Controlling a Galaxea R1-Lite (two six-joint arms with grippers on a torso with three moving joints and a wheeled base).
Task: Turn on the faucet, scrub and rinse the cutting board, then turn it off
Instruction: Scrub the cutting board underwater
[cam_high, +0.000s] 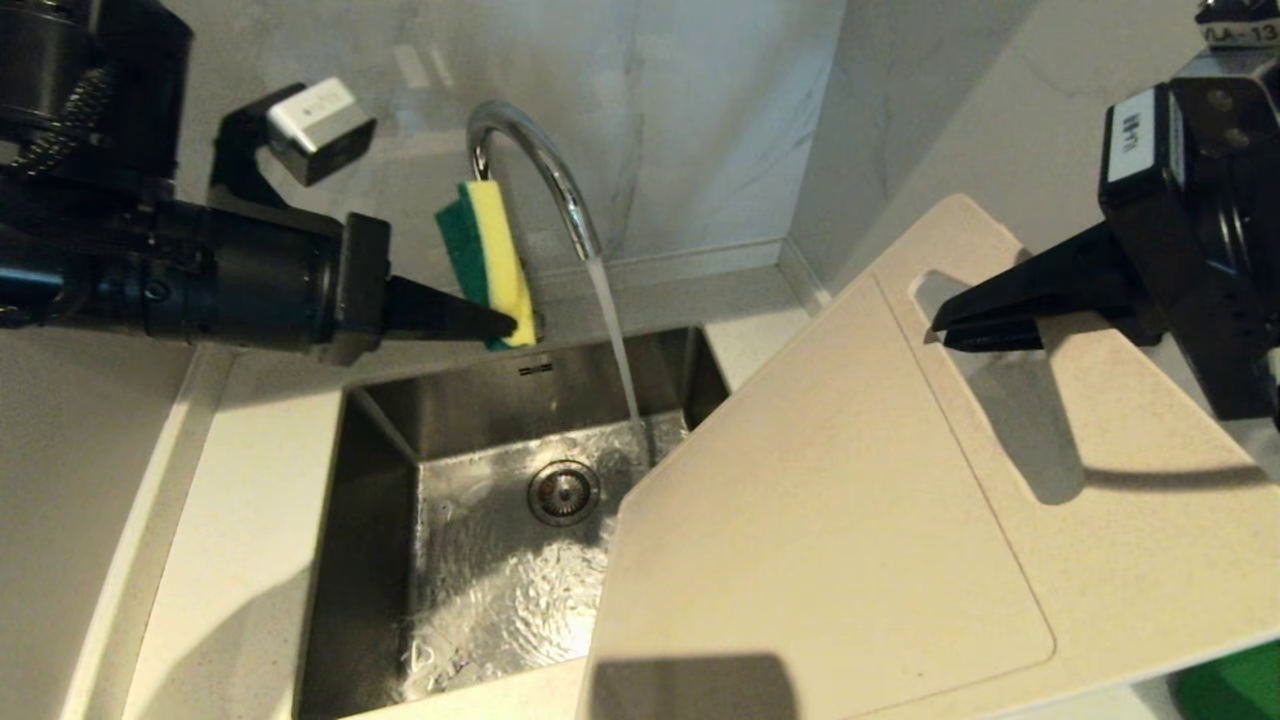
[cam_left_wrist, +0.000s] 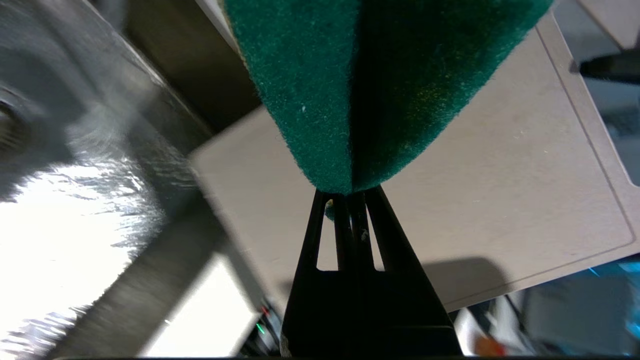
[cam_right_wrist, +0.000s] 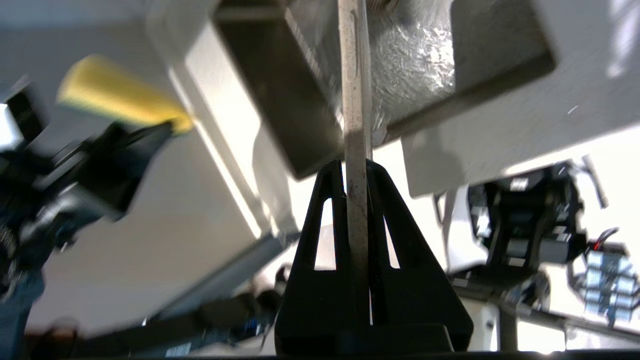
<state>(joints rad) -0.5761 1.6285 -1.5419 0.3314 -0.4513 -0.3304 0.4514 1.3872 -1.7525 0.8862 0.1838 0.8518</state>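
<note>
Pinched edge-on by the right gripper (cam_high: 940, 331) at three o'clock, the cutting board (cam_high: 830, 500) is tilted over the sink (cam_high: 380, 440) so the sponge (cam_high: 487, 262), clamped in the left gripper (cam_high: 510, 322) at ten o'clock, can be brought to it beside the running faucet (cam_high: 540, 165).

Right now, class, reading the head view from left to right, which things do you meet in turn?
Left pincer → sponge → faucet → cutting board → right pincer, gripping the board at its slot handle.

steel sink (cam_high: 380, 560) wet; green-yellow sponge (cam_high: 487, 255) above counter (cam_high: 230, 520).
</note>
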